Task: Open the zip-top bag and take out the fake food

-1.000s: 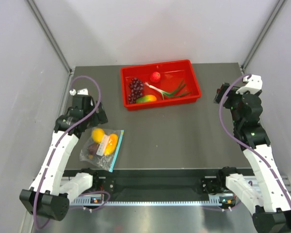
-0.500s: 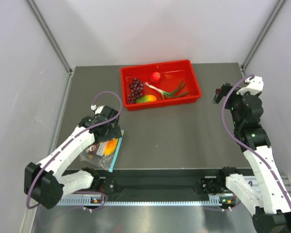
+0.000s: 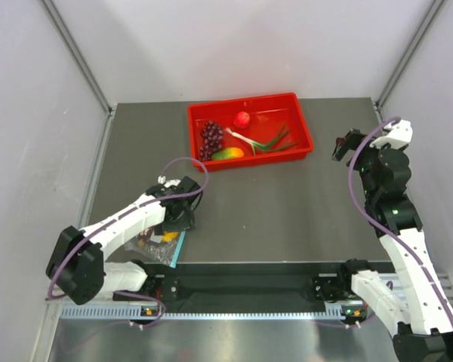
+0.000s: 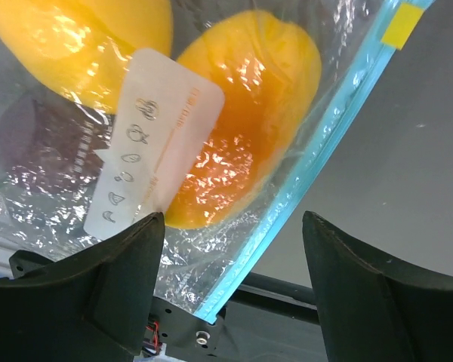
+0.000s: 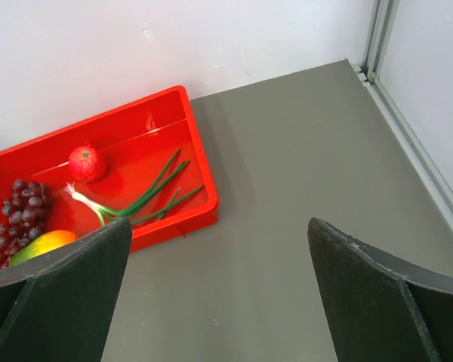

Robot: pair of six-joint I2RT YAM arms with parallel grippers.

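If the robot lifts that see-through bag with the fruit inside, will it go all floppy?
Probably floppy: the zip-top bag is thin, crinkled plastic, so it would likely sag. The lemon and mango look round, so they may roll to the lowest corner. The shiny film could be slippery; the teal zip strip looks stiffer.

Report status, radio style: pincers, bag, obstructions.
Left pincer open over clear crinkly zip-top bag. Orange-yellow plastic mango inside. Right pincer open, empty, far right. Nothing blocking.

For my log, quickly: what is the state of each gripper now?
Left gripper: open, over the zip-top bag, holding nothing.
Right gripper: open, holding nothing.
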